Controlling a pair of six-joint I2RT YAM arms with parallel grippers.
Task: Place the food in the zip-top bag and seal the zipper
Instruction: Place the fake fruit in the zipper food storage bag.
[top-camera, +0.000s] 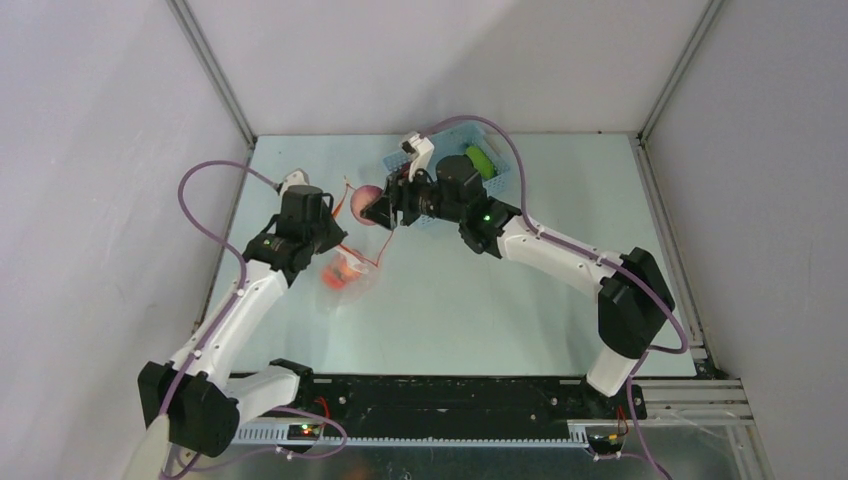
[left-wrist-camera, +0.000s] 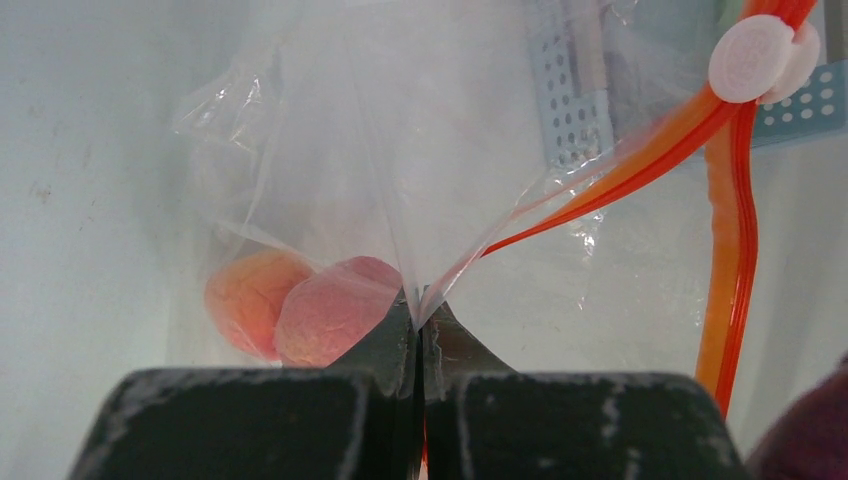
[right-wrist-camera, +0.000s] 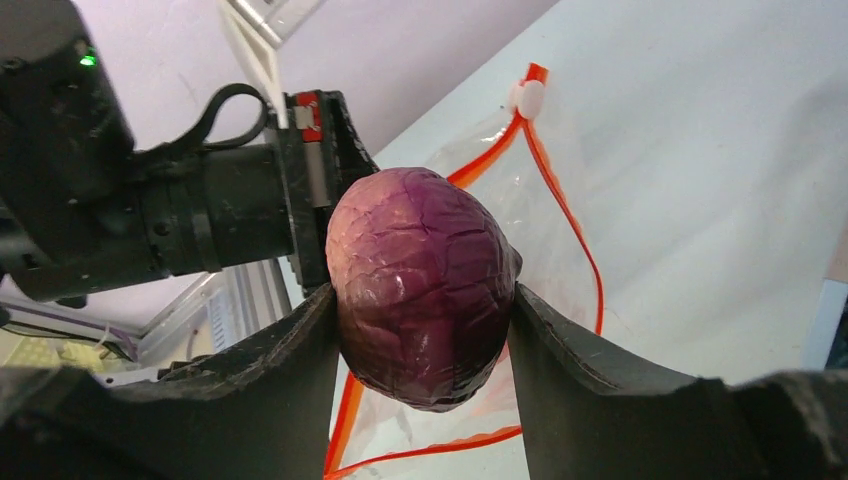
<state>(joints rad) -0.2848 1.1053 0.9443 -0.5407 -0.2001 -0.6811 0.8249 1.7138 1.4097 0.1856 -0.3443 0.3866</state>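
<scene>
fingers (left-wrist-camera: 375, 345) of the left gripper (left-wrist-camera: 420, 305) are pressed flat together on a fold of the zip-top bag (left-wrist-camera: 330, 150), pinching the clear film near its mouth and holding it up off the table (top-camera: 500, 310). fingers (right-wrist-camera: 300, 340) of the right gripper (right-wrist-camera: 425, 320) are set at a medium spread, clamped on either side of a purple piece (right-wrist-camera: 420, 285) of the food. this piece hangs in the air just beside the left gripper, with the bag's opening beyond it.

the zipper (left-wrist-camera: 640, 165) is unsealed: its two red-orange tracks run apart from each other, and the white slider (left-wrist-camera: 755, 55) sits at one end.

progress, as judged from these views – two pieces lie inside the bag, a peach-orange piece (left-wrist-camera: 245, 300) and a pink-red piece (left-wrist-camera: 335, 310), touching each other near the pinch. the purple piece is gripped but not yet in the bag. an elongated green piece (top-camera: 482, 160) lies in the light-blue basket (top-camera: 500, 135) at the far side of the table, partly hidden by the right arm; whether other pieces share the basket cannot be told.

left to do – put in the purple piece, fetch the green one and anything hidden with it, then close the zipper.
</scene>
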